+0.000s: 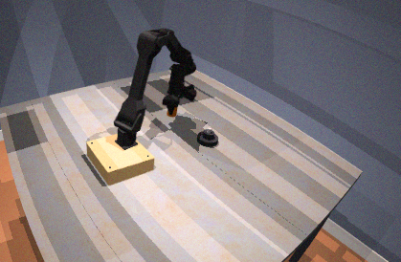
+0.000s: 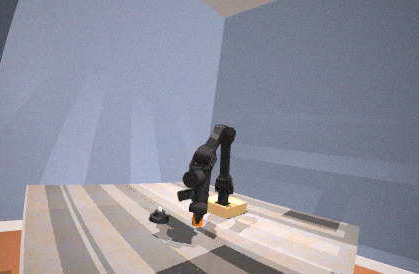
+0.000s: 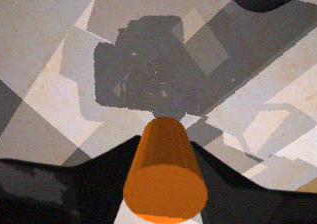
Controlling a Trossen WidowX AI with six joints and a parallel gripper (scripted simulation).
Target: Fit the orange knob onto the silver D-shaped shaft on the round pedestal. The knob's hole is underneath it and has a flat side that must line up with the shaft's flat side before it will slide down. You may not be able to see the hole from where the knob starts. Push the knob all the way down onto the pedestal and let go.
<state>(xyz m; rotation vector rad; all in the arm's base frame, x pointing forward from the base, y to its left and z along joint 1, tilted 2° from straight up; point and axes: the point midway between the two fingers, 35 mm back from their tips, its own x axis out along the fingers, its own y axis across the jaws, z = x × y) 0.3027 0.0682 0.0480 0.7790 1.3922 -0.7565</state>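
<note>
The orange knob [image 1: 172, 114] [image 2: 196, 225] [image 3: 165, 191] is upright between the fingers of my gripper [image 1: 171, 110] [image 2: 197, 219] [image 3: 164, 143], which is shut on it. The knob's underside appears slightly above the table; its hole is hidden. The black round pedestal [image 1: 208, 140] [image 2: 159, 218] stands to the right of the knob in the top view and to its left in the exterior view. The short silver shaft [image 1: 209, 130] [image 2: 160, 209] points up from it; its flat side is too small to tell. Only the pedestal's dark edge [image 3: 263, 4] shows at the top of the wrist view.
The arm stands on a yellow base block [image 1: 120, 158] [image 2: 229, 208], behind the gripper in the exterior view. The striped table [image 1: 206, 210] [image 2: 115, 245] carries patchy shadows, one of them between the knob and the pedestal.
</note>
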